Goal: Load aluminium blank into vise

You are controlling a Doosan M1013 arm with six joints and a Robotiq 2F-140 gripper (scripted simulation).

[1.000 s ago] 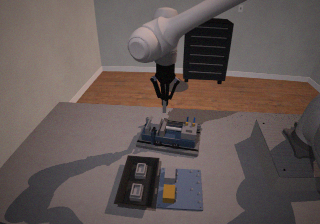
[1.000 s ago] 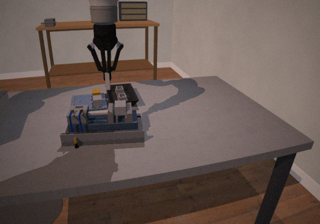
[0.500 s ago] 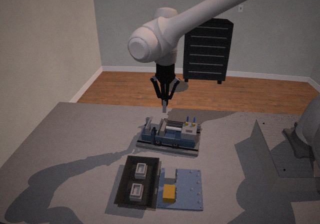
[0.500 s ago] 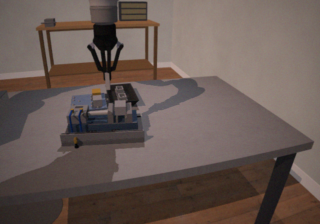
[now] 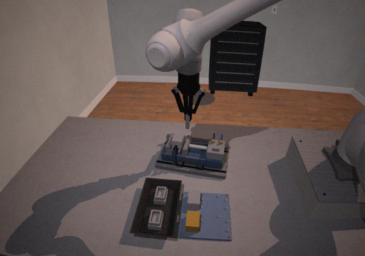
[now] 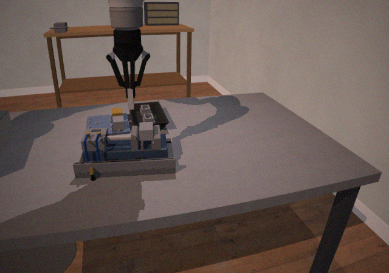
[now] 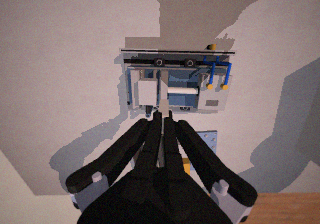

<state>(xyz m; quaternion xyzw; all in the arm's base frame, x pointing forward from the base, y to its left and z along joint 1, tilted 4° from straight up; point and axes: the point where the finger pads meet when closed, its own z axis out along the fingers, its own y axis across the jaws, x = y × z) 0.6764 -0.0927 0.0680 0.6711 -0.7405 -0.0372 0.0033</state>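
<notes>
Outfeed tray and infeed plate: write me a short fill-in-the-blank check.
The dark tray holds ____ finished parts. The brass blank lies on the ____ plate. The hoses are coloured ____.

Missing words, in order: two; infeed; blue.

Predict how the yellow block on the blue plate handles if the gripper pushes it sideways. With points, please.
The yellow block [image 5: 192,221] [image 6: 117,111] looks solid and stiff, so it probably won't flex. Its flat faces suggest sliding over rolling. Pins [image 5: 201,219] right beside it might stop or tip it.
</notes>
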